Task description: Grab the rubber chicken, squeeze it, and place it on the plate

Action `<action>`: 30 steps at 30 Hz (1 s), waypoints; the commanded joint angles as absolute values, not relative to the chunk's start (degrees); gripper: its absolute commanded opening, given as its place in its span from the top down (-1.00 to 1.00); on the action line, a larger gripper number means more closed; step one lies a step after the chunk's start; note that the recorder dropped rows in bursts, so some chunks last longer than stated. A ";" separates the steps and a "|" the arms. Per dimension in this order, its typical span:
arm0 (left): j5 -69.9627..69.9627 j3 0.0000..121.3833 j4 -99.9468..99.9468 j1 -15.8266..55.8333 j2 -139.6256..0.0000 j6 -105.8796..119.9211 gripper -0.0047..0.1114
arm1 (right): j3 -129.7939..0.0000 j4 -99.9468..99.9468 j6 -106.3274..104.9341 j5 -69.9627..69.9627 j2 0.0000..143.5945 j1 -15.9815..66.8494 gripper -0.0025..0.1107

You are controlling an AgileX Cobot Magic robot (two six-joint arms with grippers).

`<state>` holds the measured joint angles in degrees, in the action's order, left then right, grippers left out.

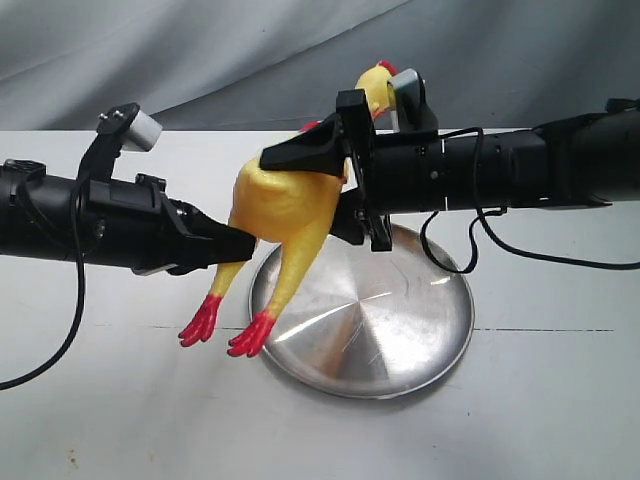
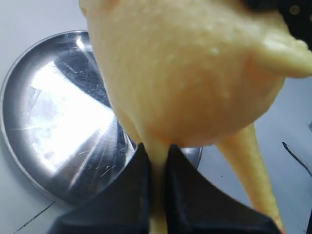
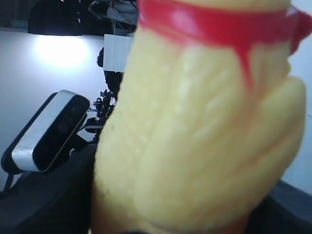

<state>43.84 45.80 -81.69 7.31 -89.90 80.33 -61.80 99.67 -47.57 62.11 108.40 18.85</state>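
Observation:
The yellow rubber chicken (image 1: pixel 280 205) hangs in the air over the near-left rim of the shiny steel plate (image 1: pixel 400 330). Its red feet dangle down left of the plate, and its head with red comb pokes up behind the right arm. My right gripper (image 1: pixel 300 190) is closing on its plump body, which fills the right wrist view as the chicken (image 3: pixel 204 136) with its red neck band. My left gripper (image 1: pixel 235 245) is shut on one thin leg. In the left wrist view the black fingers (image 2: pixel 131 185) pinch that leg below the chicken (image 2: pixel 185 73), with the plate (image 2: pixel 44 122) beneath.
The plate lies on a white table (image 1: pixel 100 400) in front of a grey cloth backdrop. A black cable (image 1: pixel 470 240) loops down from the right arm over the plate's far edge. The right arm's wrist camera (image 3: pixel 46 131) sits close beside the chicken.

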 commanded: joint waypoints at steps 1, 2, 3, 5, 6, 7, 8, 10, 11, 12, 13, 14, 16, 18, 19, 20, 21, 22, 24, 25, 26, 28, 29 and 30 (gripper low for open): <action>44.84 46.35 -82.35 7.58 -89.43 79.95 0.92 | -62.12 99.95 -50.99 64.92 108.39 18.83 0.94; 44.84 46.35 -82.35 7.58 -89.43 79.95 0.92 | -62.12 99.95 -51.38 64.92 108.39 18.83 0.95; 44.84 46.35 -82.35 7.58 -89.43 79.95 0.92 | -62.12 99.95 -51.38 64.92 108.39 18.83 0.96; 44.84 46.35 -82.35 7.58 -89.43 79.95 0.92 | -62.12 99.95 -51.38 64.70 108.39 18.83 0.96; 44.84 46.35 -82.35 7.58 -89.43 79.95 0.92 | -62.12 99.95 -51.38 64.70 108.39 18.83 0.96; 44.84 46.35 -82.35 7.58 -89.43 79.95 0.92 | -62.12 99.95 -51.38 64.70 108.39 18.83 0.96; 44.84 46.35 -82.35 7.58 -89.43 79.95 0.92 | -62.12 99.95 -51.38 64.70 108.39 18.83 0.96; 44.84 46.35 -82.35 7.58 -89.43 79.95 0.92 | -62.12 99.95 -51.38 64.70 108.39 18.83 0.96; 44.84 46.35 -82.35 7.58 -89.43 79.95 0.92 | -62.12 99.95 -51.38 64.70 108.39 18.83 0.96; 44.84 46.35 -82.35 7.58 -89.43 79.95 0.92 | -62.12 99.95 -51.38 64.70 108.39 18.83 0.96; 44.84 46.35 -82.35 7.58 -89.43 79.95 0.92 | -62.12 99.95 -51.38 64.70 108.39 18.83 0.96; 44.84 46.35 -82.35 7.58 -89.43 79.95 0.92 | -62.12 99.95 -51.38 64.70 108.39 18.83 0.96; 44.84 46.35 -82.35 7.58 -89.43 79.95 0.92 | -62.12 99.95 -51.38 64.70 108.39 18.83 0.96; 44.84 46.35 -82.32 7.58 -89.43 79.83 0.92 | -62.12 99.95 -51.38 64.70 108.39 18.83 0.96; 44.84 46.35 -82.32 7.58 -89.43 79.83 0.92 | -62.12 99.95 -51.38 64.70 108.39 18.83 0.96; 44.84 46.35 -82.32 7.58 -89.43 79.83 0.92 | -62.12 99.95 -51.38 64.70 108.39 18.83 0.95; 44.95 46.35 -82.32 7.58 -89.43 79.80 0.92 | -62.12 99.95 -51.38 64.70 108.39 18.83 0.91; 44.95 46.35 -82.32 7.58 -89.43 79.80 0.92 | -62.12 99.95 -51.38 64.59 108.39 18.83 0.85; 44.95 46.35 -82.32 7.58 -89.43 79.80 0.92 | -62.12 99.95 -51.38 64.48 108.39 18.83 0.61; 44.95 46.35 -82.32 7.58 -89.43 79.80 0.92 | -62.12 99.95 -51.38 64.48 108.39 18.83 0.48; 44.95 46.35 -82.32 7.58 -89.43 79.80 0.92 | -62.12 99.95 -51.38 64.28 108.39 18.83 0.30; 44.95 46.35 -82.32 7.58 -89.43 79.80 0.92 | -62.12 99.95 -51.38 63.38 108.39 18.83 -0.16; 44.95 46.35 -82.32 7.58 -89.43 79.80 0.92 | -62.12 99.95 -51.38 62.66 108.39 18.83 -0.42; 44.95 46.35 -82.32 7.58 -89.43 79.80 0.92 | -62.12 99.95 -51.38 61.57 108.39 18.83 -0.65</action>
<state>44.08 45.91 -81.69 7.31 -89.90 80.18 -61.80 99.68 -50.31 62.48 108.63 18.85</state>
